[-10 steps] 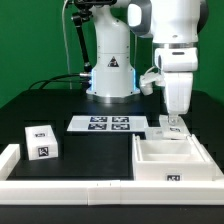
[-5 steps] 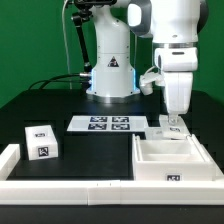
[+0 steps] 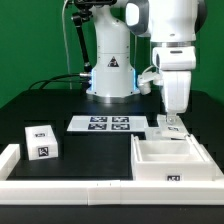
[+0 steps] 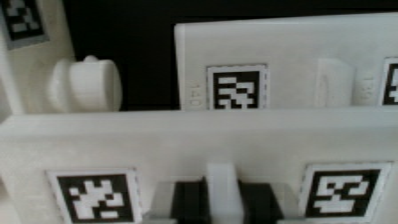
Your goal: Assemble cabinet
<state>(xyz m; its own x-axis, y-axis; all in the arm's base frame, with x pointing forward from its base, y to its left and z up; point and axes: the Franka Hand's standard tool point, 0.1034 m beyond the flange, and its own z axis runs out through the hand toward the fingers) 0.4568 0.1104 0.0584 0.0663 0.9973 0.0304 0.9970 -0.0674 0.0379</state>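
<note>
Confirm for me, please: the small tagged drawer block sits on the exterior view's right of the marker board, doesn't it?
Not quite: the exterior view shows the small tagged drawer block on that view's left of the marker board.

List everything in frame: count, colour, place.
cabinet: 1, white, tagged, on the table at the exterior view's right, open side up
block: 1, white, tagged, exterior view's left
marker board: 1, white, mid-table in front of the arm's base
rail: 1, white, along the table's front and left edges
knob: 1, white, round, seen only in the wrist view, beside a tagged wall
table: 1, black
arm: 1, white, base at back centre
gripper: 1, at the cabinet's back wall; jaws unclear
</note>
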